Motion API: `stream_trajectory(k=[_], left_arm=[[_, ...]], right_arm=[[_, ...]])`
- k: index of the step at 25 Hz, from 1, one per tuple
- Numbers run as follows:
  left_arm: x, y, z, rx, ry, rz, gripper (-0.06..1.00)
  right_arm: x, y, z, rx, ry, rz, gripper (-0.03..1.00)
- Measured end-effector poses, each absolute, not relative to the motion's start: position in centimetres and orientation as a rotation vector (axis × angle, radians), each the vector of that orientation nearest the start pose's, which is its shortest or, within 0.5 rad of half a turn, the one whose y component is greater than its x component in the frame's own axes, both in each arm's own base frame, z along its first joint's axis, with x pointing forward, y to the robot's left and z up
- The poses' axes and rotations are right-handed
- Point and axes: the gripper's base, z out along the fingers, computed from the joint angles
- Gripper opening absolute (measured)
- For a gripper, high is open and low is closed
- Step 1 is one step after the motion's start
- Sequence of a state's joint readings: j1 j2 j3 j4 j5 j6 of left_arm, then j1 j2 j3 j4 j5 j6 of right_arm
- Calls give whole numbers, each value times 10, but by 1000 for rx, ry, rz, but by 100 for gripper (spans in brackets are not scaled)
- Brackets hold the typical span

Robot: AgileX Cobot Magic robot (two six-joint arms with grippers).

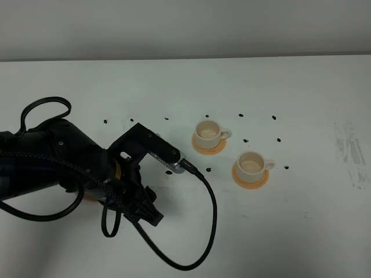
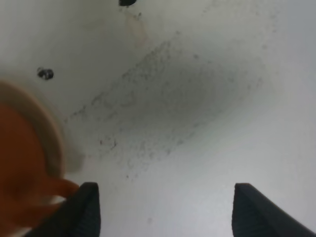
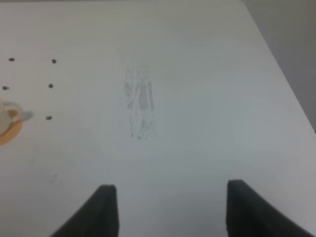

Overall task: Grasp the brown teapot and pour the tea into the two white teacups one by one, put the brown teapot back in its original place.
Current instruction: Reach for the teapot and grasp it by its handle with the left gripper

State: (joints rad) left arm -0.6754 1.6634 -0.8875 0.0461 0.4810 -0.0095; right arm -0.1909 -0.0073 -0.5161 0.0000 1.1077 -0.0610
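Left gripper [image 2: 165, 197], jaws apart and empty, is being held just beside the brown teapot [image 2: 19, 158], near left; the pot should be centred before closing.

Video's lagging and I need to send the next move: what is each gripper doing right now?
Left gripper: open, holding nothing; the brown teapot sits just outside its jaws.
Right gripper: open, holding nothing.
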Motion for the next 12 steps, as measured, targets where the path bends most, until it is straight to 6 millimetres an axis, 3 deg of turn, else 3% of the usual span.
stream_trajectory(k=[5, 12], left_arm=[[244, -191, 162, 748, 2685, -157, 54], [251, -185, 161, 692, 2673, -112, 54]], right_arm=[[-10, 2, 278, 134, 2067, -155, 47], [-10, 2, 278, 134, 2067, -155, 47]])
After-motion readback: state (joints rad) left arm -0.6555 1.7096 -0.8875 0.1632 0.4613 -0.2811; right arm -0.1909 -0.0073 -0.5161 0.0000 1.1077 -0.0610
